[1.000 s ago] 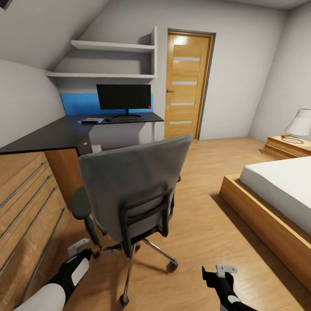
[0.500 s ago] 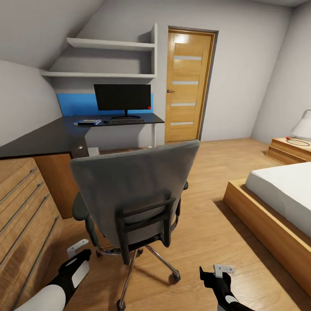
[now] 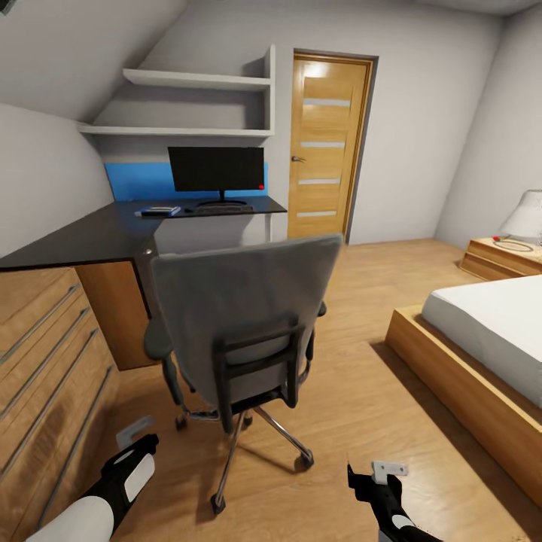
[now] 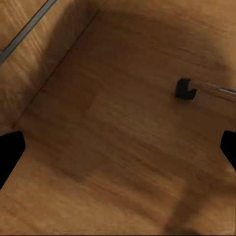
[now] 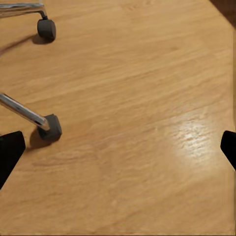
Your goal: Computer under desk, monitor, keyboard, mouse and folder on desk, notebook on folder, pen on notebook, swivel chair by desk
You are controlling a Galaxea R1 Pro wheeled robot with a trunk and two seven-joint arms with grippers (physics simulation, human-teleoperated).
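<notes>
While the swivel chair [image 3: 245,324] stands on the wood floor [image 3: 354,391] with its grey back toward the camera, it sits just in front of the table [image 3: 83,237], near the corner of the black L-shaped top. At the far end of that top, the monitor [image 3: 217,169] stands upright before the blue back panel [image 3: 135,181]. The keyboard [image 3: 220,210] lies at its foot, and the blue folder [image 3: 159,211] lies flat just to the left of it with something dark on top, too small to make out. The left gripper [image 3: 132,434] and right gripper [image 3: 388,470] hang low over the floor, apart from the chair; both have their fingers spread wide, holding nothing. A castor [image 4: 186,89] shows beneath the left wrist, and two castors [image 5: 49,128] beneath the right.
</notes>
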